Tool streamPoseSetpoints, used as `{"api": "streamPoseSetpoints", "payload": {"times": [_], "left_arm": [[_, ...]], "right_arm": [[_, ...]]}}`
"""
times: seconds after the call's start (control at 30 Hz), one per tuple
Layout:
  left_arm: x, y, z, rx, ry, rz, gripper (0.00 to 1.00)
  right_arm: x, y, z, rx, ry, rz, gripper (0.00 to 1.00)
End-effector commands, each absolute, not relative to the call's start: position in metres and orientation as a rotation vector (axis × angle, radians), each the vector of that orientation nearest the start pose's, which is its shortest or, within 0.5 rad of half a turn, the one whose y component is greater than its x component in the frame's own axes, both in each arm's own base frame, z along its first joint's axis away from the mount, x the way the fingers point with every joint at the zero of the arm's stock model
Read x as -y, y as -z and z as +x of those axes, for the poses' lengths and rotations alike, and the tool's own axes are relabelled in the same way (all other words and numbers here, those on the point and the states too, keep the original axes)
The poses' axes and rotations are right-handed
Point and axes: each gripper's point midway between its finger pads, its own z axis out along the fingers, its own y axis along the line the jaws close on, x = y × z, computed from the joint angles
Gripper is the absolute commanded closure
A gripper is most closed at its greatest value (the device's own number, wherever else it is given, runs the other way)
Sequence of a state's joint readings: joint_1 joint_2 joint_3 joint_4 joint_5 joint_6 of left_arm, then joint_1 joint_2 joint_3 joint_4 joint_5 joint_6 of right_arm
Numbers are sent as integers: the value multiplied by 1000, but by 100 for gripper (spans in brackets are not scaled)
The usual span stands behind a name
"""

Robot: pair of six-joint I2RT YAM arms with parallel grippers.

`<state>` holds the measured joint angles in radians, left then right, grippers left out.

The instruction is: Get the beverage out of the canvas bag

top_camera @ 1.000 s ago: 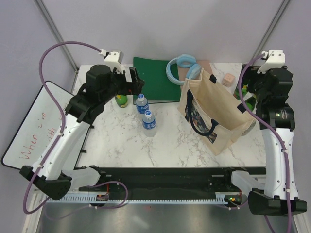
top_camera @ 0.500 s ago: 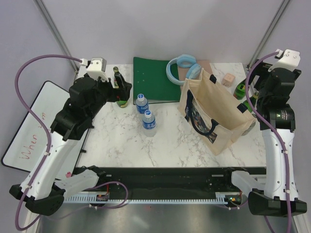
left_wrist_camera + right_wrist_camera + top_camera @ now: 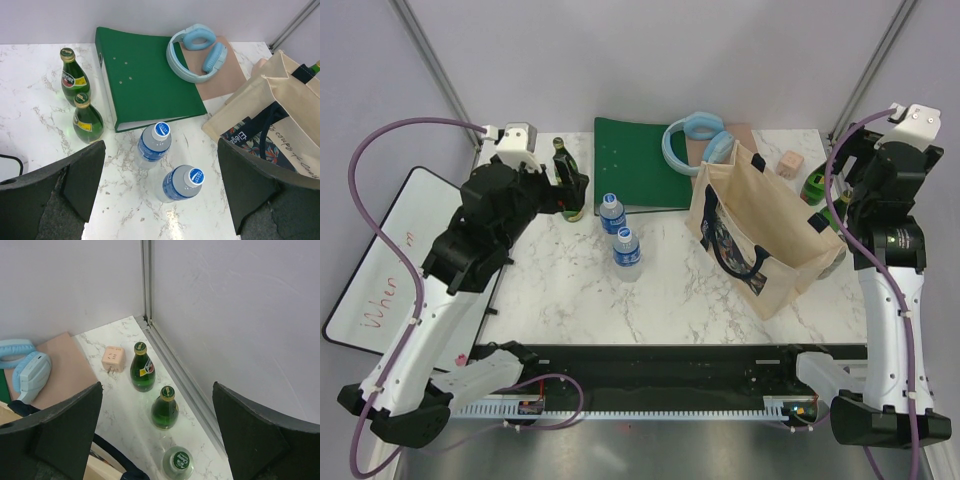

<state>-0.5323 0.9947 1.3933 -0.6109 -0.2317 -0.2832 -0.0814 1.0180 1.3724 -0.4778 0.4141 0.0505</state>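
- Task thing: the boxy beige canvas bag (image 3: 765,235), w/ dark blue print + dark strap handles, stands upright at right-centre of the white marbled desk (image 3: 580,290), mouth open.
- Left claw (image 3: 161,142): wide apart, holding nothing. It hangs over the far-left part of the desk, above two clear water bottles w/ blue caps (image 3: 182,184) and near two green glass bottles (image 3: 75,82).
- Right claw (image 3: 157,385): wide apart, empty, over the far-right corner above three more green bottles (image 3: 142,372) standing right of the bag.
- Progress, my read: drinks stand outside the bag on both sides, so unloading looks well along, maybe done. Neither claw is at the bag's mouth.
- If a drink is left inside, you'd need one claw down past the handles.
- Hidden: the bag's inside is only partly visible from the top view and neither wrist view looks into it, so can't tell if anything remains.
- Left wrist view cuts the bag off at the right edge. Right wrist view shows only a sliver of it, bottom left.
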Motion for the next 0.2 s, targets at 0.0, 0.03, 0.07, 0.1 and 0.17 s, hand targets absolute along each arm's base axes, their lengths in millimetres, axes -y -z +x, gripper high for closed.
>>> {"api": "streamPoseSetpoints", "payload": {"times": [0.0, 0.03, 0.07, 0.1, 0.17], "left_arm": [[130, -400, 286, -1771, 368, 43, 0], [130, -400, 285, -1769, 371, 43, 0], [130, -401, 286, -1768, 372, 43, 0], [130, -400, 286, -1769, 370, 44, 0], [130, -400, 285, -1768, 371, 44, 0]], "right_arm": [[100, -422, 307, -1590, 400, 431, 2], [100, -422, 307, -1591, 403, 425, 2], [99, -423, 307, -1591, 402, 415, 2], [98, -423, 307, -1590, 399, 406, 2], [97, -423, 308, -1593, 396, 394, 2]]}}
